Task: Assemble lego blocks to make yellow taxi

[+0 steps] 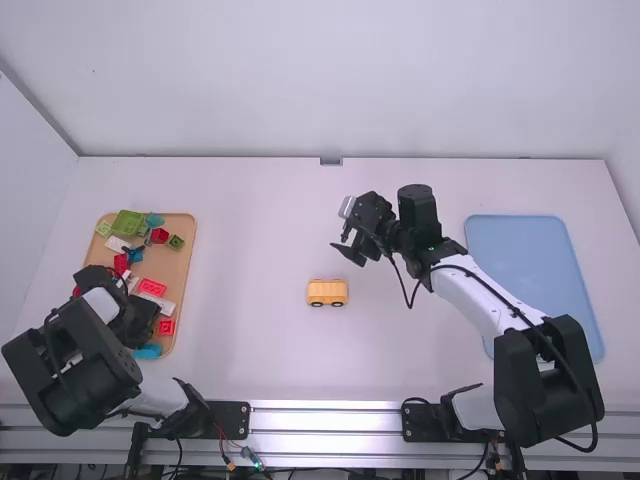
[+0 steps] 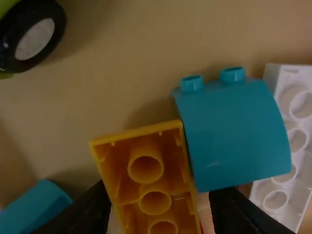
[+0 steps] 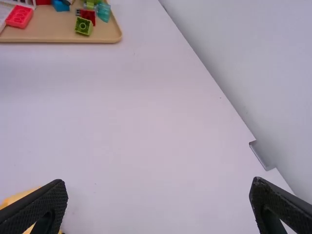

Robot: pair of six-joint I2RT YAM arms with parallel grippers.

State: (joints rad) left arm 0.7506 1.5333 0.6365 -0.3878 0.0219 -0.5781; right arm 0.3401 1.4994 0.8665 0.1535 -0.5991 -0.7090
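In the high view, a yellow block vehicle (image 1: 327,292) with dark wheels stands mid-table; part of this vehicle (image 3: 19,197) shows in the right wrist view. My left gripper (image 1: 143,322) is low over the wooden tray. Seen from its wrist, the left gripper (image 2: 161,202) is partly open around an upturned yellow brick (image 2: 145,168), hollow side up, with a narrow gap on one side. A teal curved brick (image 2: 234,131) lies against the yellow one. My right gripper (image 1: 341,228) is open and unloaded beyond the vehicle; its wrist view shows the fingers of this gripper (image 3: 158,207) wide apart.
The wooden tray (image 1: 181,260) at the left holds several loose blocks, among them a green piece (image 1: 127,223) and a red brick (image 1: 152,287). A white brick (image 2: 285,195) lies beside the teal one. At the right is a blue tray (image 1: 525,255), partly behind the right arm.
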